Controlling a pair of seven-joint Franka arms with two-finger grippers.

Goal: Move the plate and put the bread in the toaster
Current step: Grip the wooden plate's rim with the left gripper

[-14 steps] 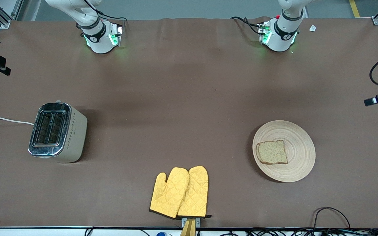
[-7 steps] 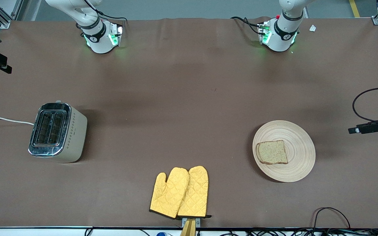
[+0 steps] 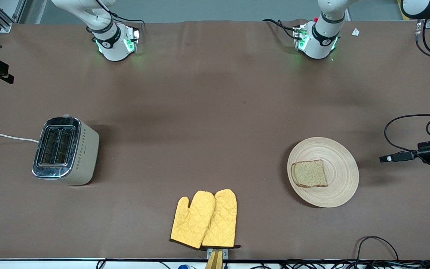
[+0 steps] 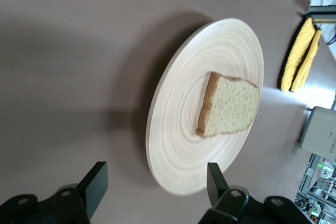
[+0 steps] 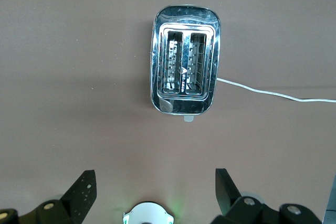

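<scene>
Nearest the front camera, a pair of yellow oven mitts point(image 3: 204, 219) is lying flat at the table's edge, roughly midway between the two arms' ends.

Farther in, toward the left arm's end, the plate point(image 3: 340, 153) is sitting flat on the brown table point(image 3: 207, 112), and the bread point(image 3: 309, 173) is lying on it, off-centre toward the mitts. The left gripper point(image 4: 157, 187) is hovering low just beside the plate's rim, on the side toward the left arm's end of the table; its fingers point(image 4: 94, 184) are standing apart, holding nothing, with the rim showing between them in the left wrist view.

Toward the right arm's end, the toaster point(image 3: 65, 150) is standing upright, both slots showing empty, its white cord point(image 3: 6, 136) trailing off the table's end.

The right gripper point(image 5: 152, 190) is hanging high above the table with the toaster below it, fingers point(image 5: 81, 192) spread wide and gripping nothing; this arm is waiting. Both arm bases are standing at the edge farthest from the front camera.
</scene>
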